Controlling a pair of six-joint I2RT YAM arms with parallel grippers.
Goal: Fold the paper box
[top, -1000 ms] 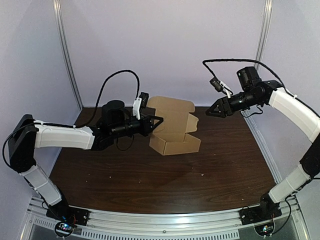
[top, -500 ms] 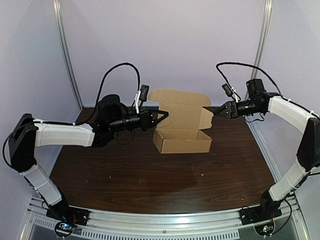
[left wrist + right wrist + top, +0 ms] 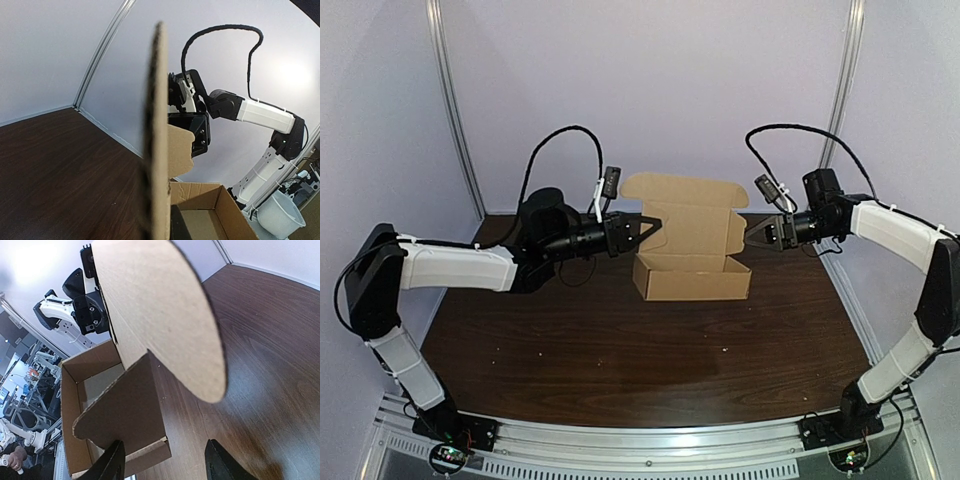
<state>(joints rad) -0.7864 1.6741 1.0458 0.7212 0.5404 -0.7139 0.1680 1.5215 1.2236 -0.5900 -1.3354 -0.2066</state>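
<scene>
Since the frame before, the paper box (image 3: 690, 280) has slid a little to the right on the surface (image 3: 620, 350). The left claw (image 3: 650, 228) has followed it, and the right claw (image 3: 752, 232) has dropped in closer to the lid's right end.

The box now stands near the back of the surface, between the two arms. Its tray is open and its lid (image 3: 682, 210) is upright.

You are at the lid stage: the tray looks formed and the lid's side flap (image 3: 120, 410) is not yet tucked. The right claw is spread wide, its fingers (image 3: 115, 460) well apart, with that flap just ahead of them and nothing held. The left claw sits at the lid's left edge, which its wrist camera sees edge-on, but you cannot tell whether it pinches the card or only brackets it.

Next, I judge, you need to steady the lid from the left while the right claw bends the flap inward, so the lid can come down over the tray.

Count: one box, one lid, one flap clearly seen, two claws.
</scene>
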